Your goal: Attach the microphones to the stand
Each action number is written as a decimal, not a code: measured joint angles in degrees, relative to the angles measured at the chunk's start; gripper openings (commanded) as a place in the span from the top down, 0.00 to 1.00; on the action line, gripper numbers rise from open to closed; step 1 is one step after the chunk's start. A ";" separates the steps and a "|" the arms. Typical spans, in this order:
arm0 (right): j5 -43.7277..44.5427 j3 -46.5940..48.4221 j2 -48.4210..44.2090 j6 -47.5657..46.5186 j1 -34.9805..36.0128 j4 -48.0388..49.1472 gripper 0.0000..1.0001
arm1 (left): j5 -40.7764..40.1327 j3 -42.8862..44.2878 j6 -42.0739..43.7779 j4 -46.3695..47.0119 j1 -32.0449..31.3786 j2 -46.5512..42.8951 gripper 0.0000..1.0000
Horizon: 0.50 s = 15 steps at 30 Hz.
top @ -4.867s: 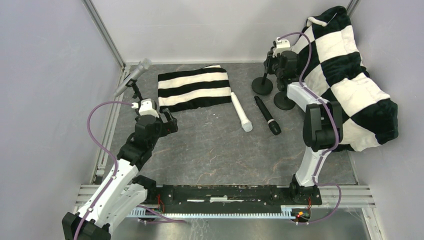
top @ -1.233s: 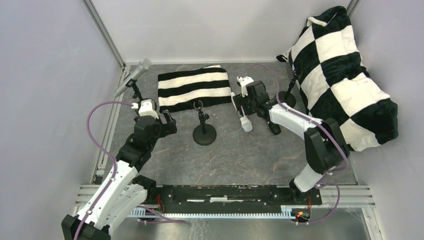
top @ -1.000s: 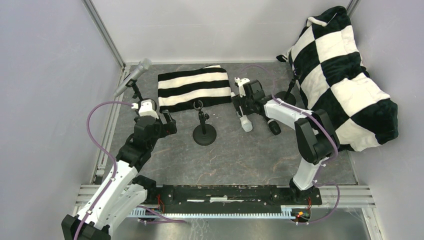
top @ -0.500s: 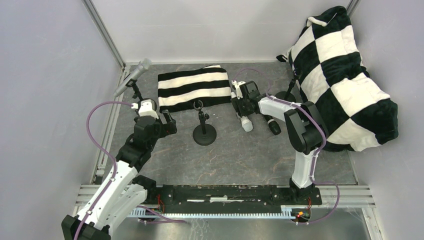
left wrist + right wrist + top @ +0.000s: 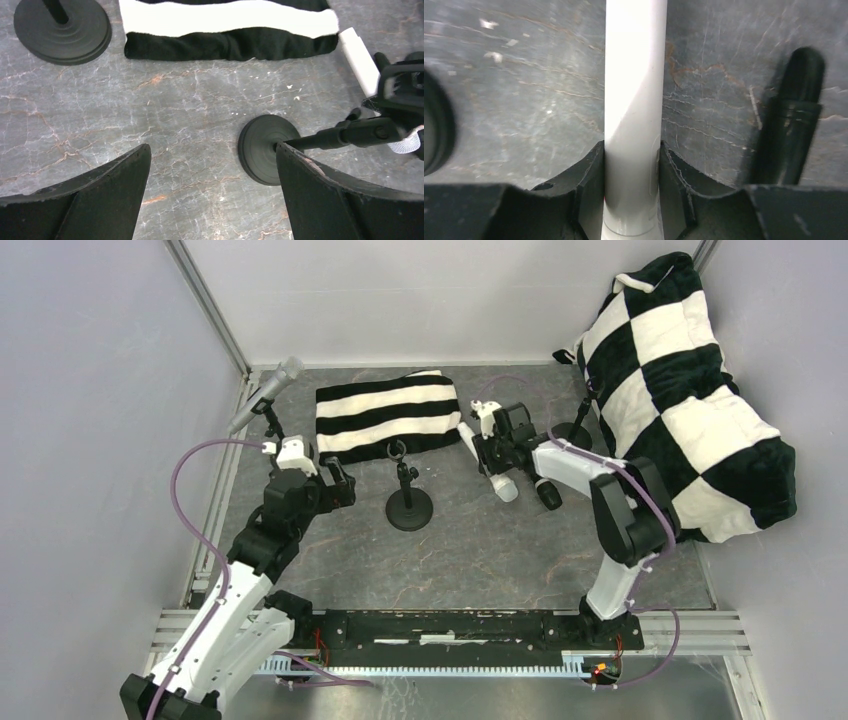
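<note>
Three microphones are in sight, only one of them whole. In the top view the white stick microphone (image 5: 490, 465) has its middle covered by the right gripper (image 5: 497, 452), and the right wrist view cuts off both its ends. The black stick microphone with a pale ring (image 5: 545, 490) lies just beside it, partly under the right arm. The silver-grey microphone (image 5: 268, 392) sits tilted in a clip, far left of and behind the short black stand with a round base (image 5: 409, 508). Another black stand (image 5: 573, 430), well to the right of and behind the short one, is mostly in plain view behind the right arm. Its clip cannot be made out.

Bare grey marbled table (image 5: 470, 550) lies open in front of the short black stand, down to the near rail. A folded black-and-white striped cloth (image 5: 388, 415) lies just behind it. A black-and-white checkered plush cushion (image 5: 700, 390) fills the right edge, and plain walls close the left and far sides.

The right gripper, to the right of the short black stand, has both fingers pressed against the sides of the white microphone's shaft. Whether the microphone is clear of the table cannot be told. The left gripper (image 5: 335, 485) hangs just left of the short black stand, jaws spread wide and holding nothing.
</note>
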 measured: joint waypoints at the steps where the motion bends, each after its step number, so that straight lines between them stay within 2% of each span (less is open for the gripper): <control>1: -0.50 -0.50 -1.57 -0.37 -0.07 0.07 1.00 | 0.28 0.57 0.00 -0.50 0.00 -0.04 0.00; 7: -3.15 -6.34 -16.65 -2.05 -0.11 7.43 1.00 | 2.82 6.56 0.85 -3.28 0.00 -1.22 0.00; 15: -5.01 -19.78 -35.80 -7.41 -0.11 24.55 1.00 | 8.70 15.91 4.24 -3.87 0.00 0.20 0.00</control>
